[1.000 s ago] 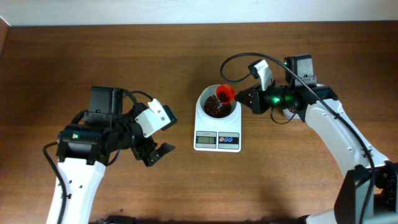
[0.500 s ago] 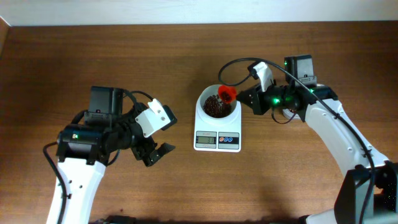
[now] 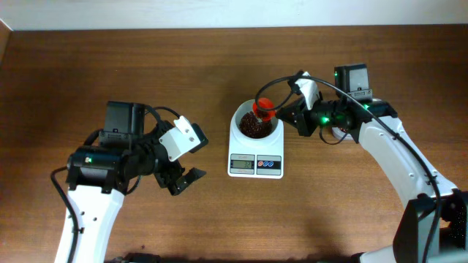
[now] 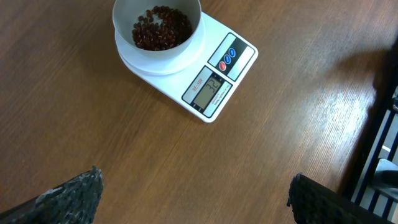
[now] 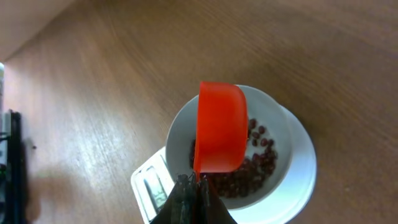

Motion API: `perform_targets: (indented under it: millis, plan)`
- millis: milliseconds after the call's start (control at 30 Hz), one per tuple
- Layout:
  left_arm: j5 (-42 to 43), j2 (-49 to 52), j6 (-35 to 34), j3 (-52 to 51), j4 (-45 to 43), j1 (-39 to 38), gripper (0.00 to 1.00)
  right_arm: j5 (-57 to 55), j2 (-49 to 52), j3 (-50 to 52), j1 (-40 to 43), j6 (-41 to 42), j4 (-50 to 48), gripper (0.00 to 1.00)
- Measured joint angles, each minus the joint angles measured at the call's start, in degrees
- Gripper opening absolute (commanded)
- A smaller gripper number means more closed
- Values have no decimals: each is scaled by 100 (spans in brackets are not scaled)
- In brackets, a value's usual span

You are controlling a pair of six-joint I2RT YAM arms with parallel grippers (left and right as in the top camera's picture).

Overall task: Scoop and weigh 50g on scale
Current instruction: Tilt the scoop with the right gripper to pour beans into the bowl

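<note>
Two arms are seen over a brown wooden table [image 3: 146, 73]. Just right of the table's middle the scale [image 3: 255, 155] is set, with its grey display [image 4: 208, 89] and coloured buttons [image 4: 227, 56] turned toward the near edge and its round white bowl [image 3: 238, 120] carried on the far part. A loose heap of beans [image 3: 252, 128] is held in the bowl, and most of its floor is covered. The right gripper [image 3: 287, 114] is placed just right of the bowl, its jaws pressed fully together on the thin handle of an orange scoop [image 3: 264, 109]. The scoop is held above the far right part of the bowl and is tipped on its side; only its smooth outer wall is shown in the right wrist view, so whether any beans lie in it cannot be told. The left gripper [image 3: 184, 177] is held well to the left of the scale and nearer, over bare wood, with its jaws spread wide and nothing between them. In the left wrist view its two dark fingertips [image 4: 68, 193] are seen at the lower corners, well apart from the scale. Digits are shown on the display, but they cannot be read with certainty.
</note>
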State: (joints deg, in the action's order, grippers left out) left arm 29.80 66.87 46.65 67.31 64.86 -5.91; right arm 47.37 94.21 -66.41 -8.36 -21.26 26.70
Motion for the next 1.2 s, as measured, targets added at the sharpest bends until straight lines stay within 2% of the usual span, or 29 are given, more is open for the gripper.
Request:
perform_targets:
  millis: [333, 467, 600, 733, 833, 1000, 1200]
  plan:
    - [0, 0, 0, 0, 0, 0, 99, -37, 0, 0, 0, -245, -63, 4]
    - [0, 0, 0, 0, 2, 0, 99, 317, 0, 0, 0, -428, 24, 4]
    - [0, 0, 0, 0, 0, 0, 99, 11, 2, 0, 0, -376, 46, 4]
    - [0, 0, 0, 0, 2, 0, 99, 291, 2, 0, 0, -494, -4, 4]
    - [-2, 0, 0, 0, 2, 0, 99, -188, 13, 0, 0, -85, -181, 4]
    - [0, 0, 0, 0, 2, 0, 99, 468, 66, 0, 0, -577, -299, 4]
    - [0, 0, 0, 0, 2, 0, 99, 439, 90, 0, 0, -470, -229, 4]
